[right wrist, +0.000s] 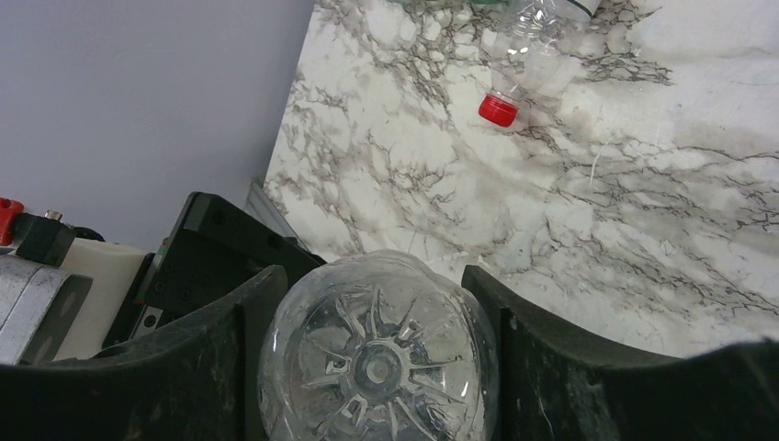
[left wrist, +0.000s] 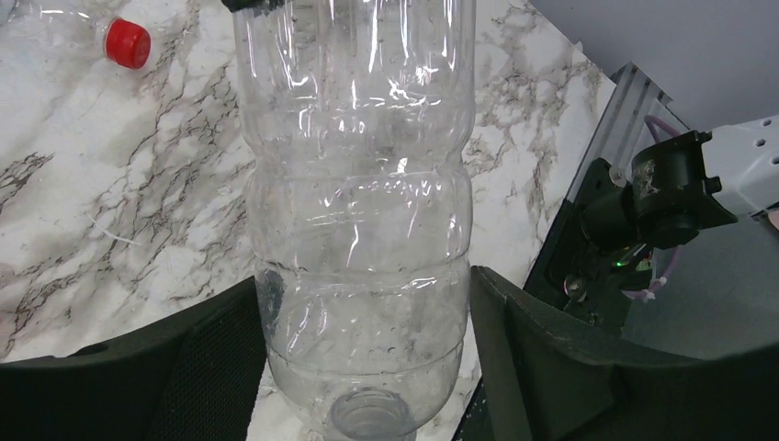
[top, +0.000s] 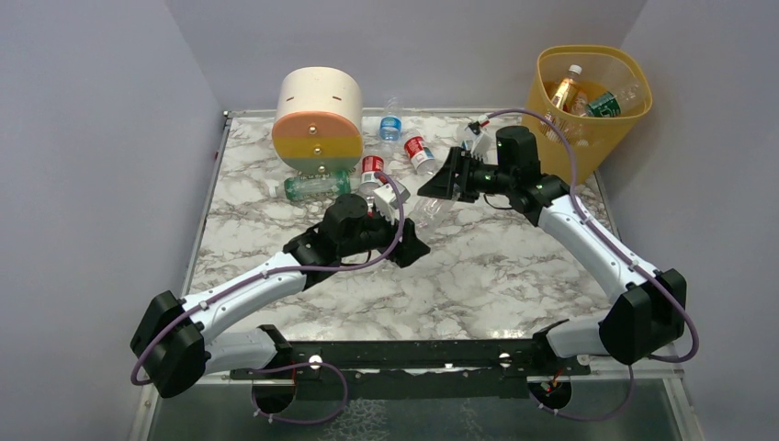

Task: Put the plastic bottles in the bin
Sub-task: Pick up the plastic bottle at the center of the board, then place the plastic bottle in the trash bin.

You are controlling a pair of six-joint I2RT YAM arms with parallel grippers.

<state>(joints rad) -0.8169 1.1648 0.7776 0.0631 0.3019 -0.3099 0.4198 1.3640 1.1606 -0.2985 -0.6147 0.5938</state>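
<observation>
Left pincer point(left wrist: 366, 312) flanks the clear bottle point(left wrist: 358, 184) at its neck end — gripping or slack, cannot tell. Right pincer point(right wrist: 377, 303) pinches its base (above mid-bench point(top: 478, 266)). Bin point(top: 551, 124) far right — other bottles point(top: 567, 90) inside.

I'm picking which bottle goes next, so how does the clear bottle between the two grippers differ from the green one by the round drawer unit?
The clear bottle is colourless, no label showing; the green bottle is tinted green. The clear bottle sits within the left gripper and right gripper; the green bottle lies untouched on the table. Both are plastic, outside the bin.
</observation>
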